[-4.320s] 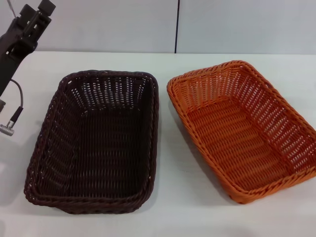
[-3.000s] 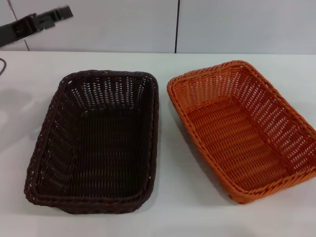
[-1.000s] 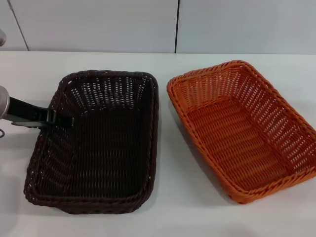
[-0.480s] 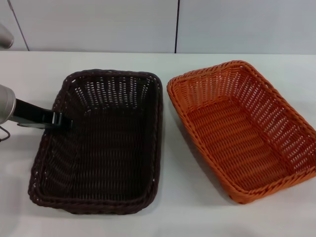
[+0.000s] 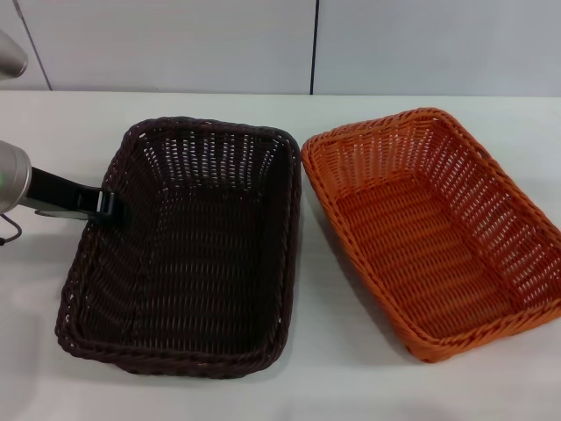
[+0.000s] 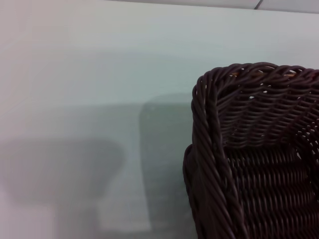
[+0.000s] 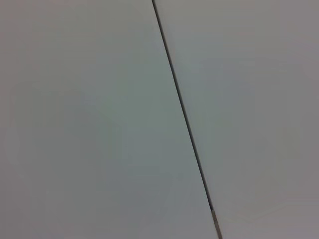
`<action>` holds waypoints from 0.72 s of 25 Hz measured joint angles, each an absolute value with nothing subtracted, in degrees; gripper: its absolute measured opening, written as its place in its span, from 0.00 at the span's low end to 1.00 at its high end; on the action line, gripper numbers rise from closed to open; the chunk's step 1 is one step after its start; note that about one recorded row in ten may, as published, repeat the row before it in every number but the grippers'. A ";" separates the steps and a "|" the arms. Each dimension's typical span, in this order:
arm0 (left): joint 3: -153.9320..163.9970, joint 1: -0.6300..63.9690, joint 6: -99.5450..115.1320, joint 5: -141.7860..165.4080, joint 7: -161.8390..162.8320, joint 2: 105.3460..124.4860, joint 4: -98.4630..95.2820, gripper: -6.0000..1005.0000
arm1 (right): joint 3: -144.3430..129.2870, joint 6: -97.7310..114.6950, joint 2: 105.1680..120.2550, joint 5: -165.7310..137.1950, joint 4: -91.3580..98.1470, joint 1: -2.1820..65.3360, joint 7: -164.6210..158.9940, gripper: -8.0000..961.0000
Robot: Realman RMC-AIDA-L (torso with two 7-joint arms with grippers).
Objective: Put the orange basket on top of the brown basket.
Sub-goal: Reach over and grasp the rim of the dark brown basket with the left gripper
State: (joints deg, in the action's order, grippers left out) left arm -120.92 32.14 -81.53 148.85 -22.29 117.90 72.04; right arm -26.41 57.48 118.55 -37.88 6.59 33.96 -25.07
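The brown basket (image 5: 202, 254) sits on the left of the white table, its right rim close against the orange basket (image 5: 421, 237), which lies flat on the right. My left gripper (image 5: 110, 204) reaches in from the left and is shut on the brown basket's left rim, about halfway along it. The left wrist view shows one corner of the brown basket (image 6: 249, 164) over the table. My right gripper is out of view. The right wrist view shows only a pale surface with a dark seam.
The white table (image 5: 307, 386) runs back to a pale wall with a dark vertical seam (image 5: 314, 48). Bare table shows in front of both baskets and left of the brown one.
My left gripper came down from the upper left and took the brown basket's left rim. The brown basket has shifted right and turned, closing the gap, and the orange basket shifted slightly.
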 joint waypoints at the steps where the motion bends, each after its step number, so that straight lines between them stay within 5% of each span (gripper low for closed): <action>1: -120.94 32.05 -81.52 148.82 -22.38 117.89 72.07 0.25 | -26.28 57.47 118.56 -37.87 6.59 33.96 -25.16 0.64; 18: -122.27 32.34 -83.30 148.64 -24.64 117.52 73.69 0.19 | -26.10 56.51 118.58 -37.88 6.84 34.12 -25.37 0.64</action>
State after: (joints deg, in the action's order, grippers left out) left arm -122.27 32.34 -83.30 148.64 -24.64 117.52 73.69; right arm -26.10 56.51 118.58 -37.88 6.84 34.12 -25.37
